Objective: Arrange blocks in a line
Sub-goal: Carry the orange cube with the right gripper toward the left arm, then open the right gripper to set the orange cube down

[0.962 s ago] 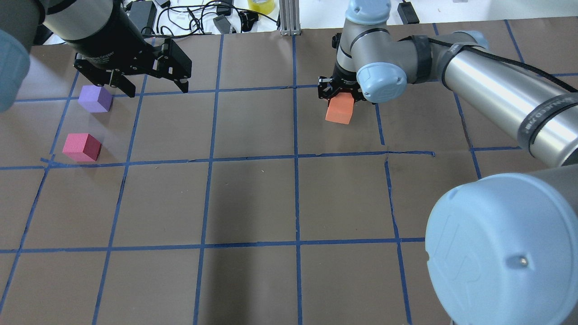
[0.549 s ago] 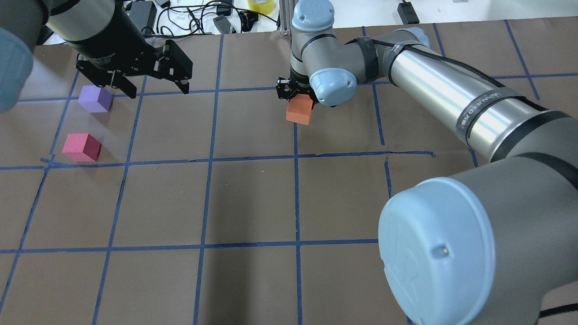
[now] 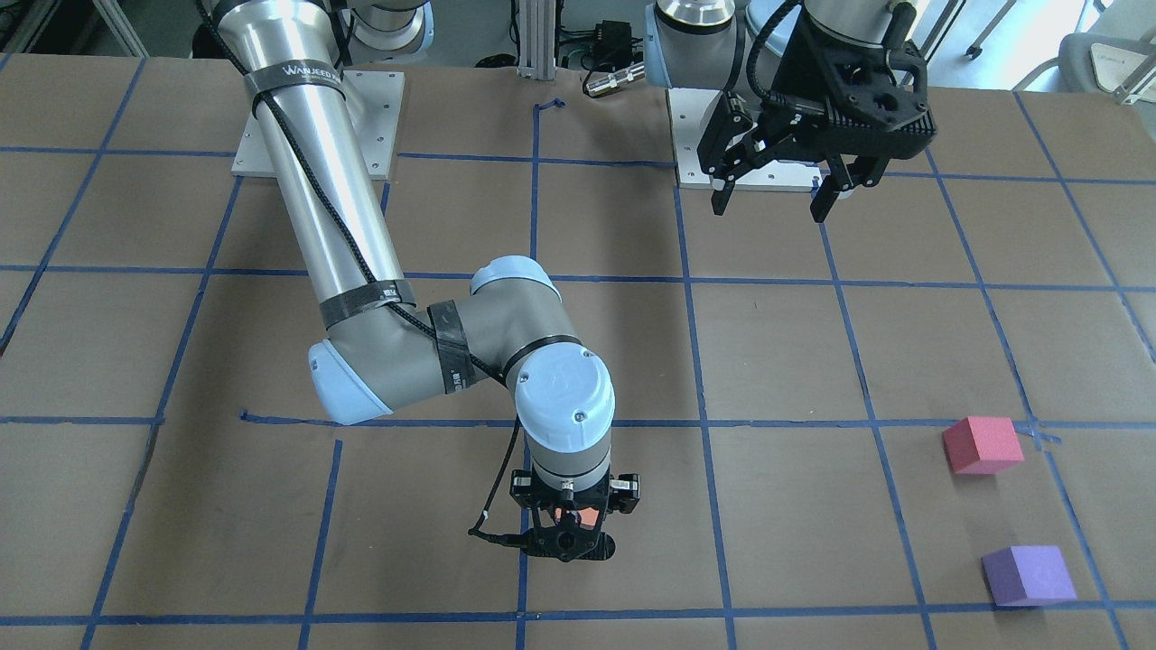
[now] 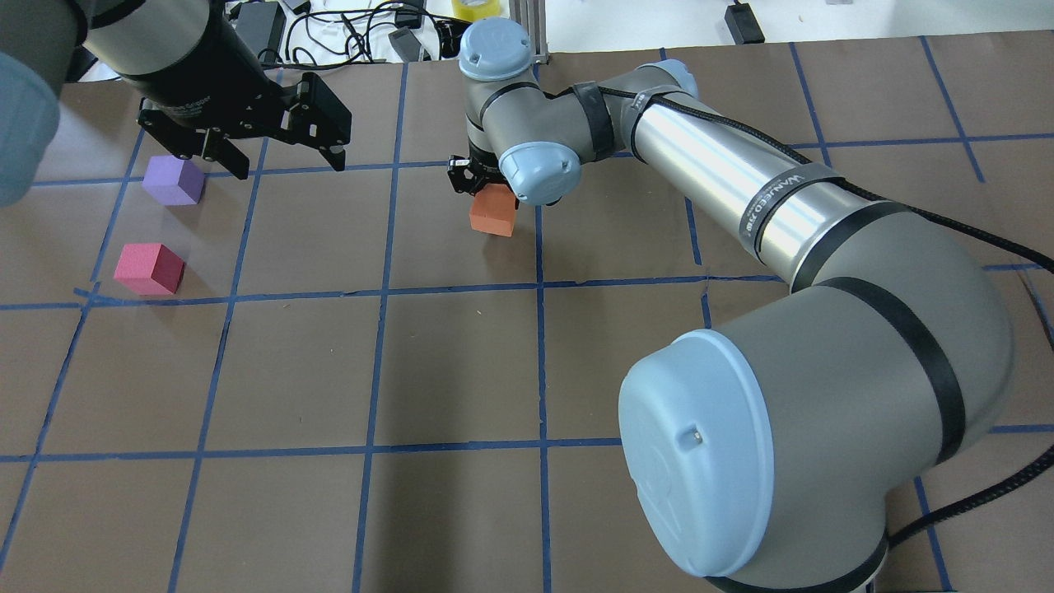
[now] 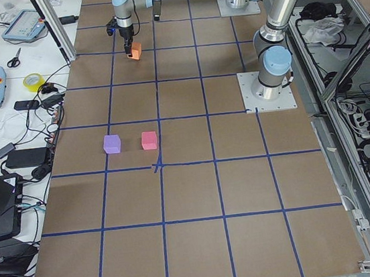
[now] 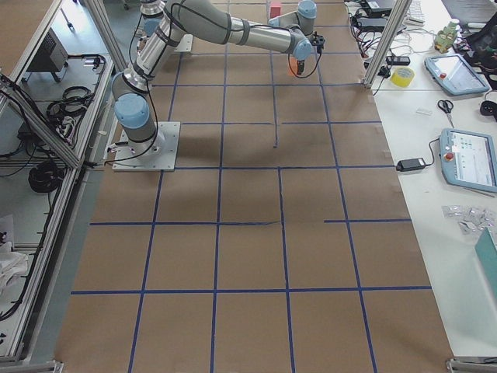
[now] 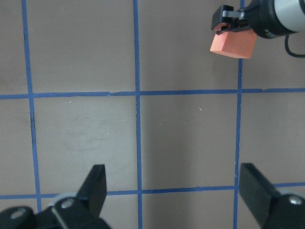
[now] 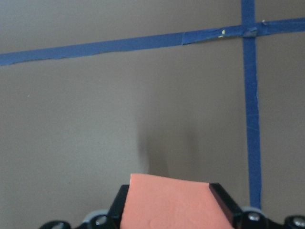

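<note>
My right gripper (image 4: pixel 491 198) is shut on the orange block (image 4: pixel 492 212) and holds it just above the table near the middle tape line. The block also shows in the left wrist view (image 7: pixel 233 44) and the right wrist view (image 8: pixel 171 202). The purple block (image 4: pixel 173 180) and the pinkish-red block (image 4: pixel 150 268) sit on the table at the far left, the purple one further from me. My left gripper (image 4: pixel 288 167) is open and empty, raised just right of the purple block.
The brown table (image 4: pixel 461 371) carries a grid of blue tape lines. Cables, power adapters and a yellow tape roll (image 4: pixel 476 8) lie beyond the far edge. An aluminium post (image 4: pixel 527 33) stands at the far middle.
My right arm has swung left with the orange block, from right of the middle tape line to just left of it. My left arm and the two other blocks have not moved.
</note>
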